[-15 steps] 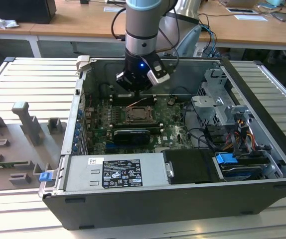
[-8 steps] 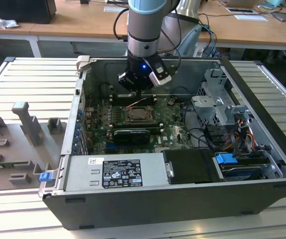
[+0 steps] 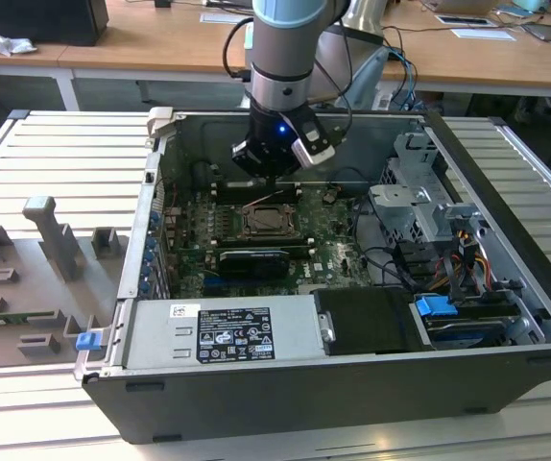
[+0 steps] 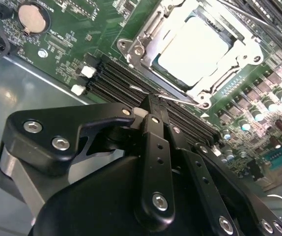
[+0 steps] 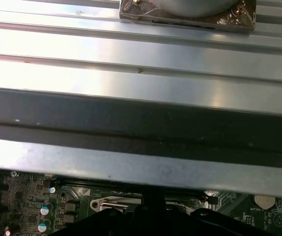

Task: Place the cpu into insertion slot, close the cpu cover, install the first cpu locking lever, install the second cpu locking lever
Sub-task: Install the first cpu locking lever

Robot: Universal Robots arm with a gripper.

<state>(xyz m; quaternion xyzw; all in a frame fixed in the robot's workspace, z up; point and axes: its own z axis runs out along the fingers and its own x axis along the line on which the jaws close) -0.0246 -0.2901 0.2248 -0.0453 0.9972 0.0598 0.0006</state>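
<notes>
Black fingers (image 4: 153, 110) pressed together hover beside the cpu cover (image 4: 148, 37); cpu (image 4: 192, 49) sits seated. I'd judge the lever wire thin, springy, slippery.

Setting: a robotics or electronics lab.
Work surface: a ribbed metal table (image 3: 55, 154) filling the lower and left parts of the exterior view.
Test piece: an opened computer case (image 3: 352, 375) at centre, its green motherboard (image 3: 194, 245) exposed.
Fixtures: grey moulded holders (image 3: 50, 235) at the left edge.
Machine: an industrial robot arm (image 3: 290, 58) descending from the top centre.
Background: wooden desks (image 3: 160, 43) along the top, carrying papers (image 3: 482, 34) and cables (image 3: 400, 58).
</notes>
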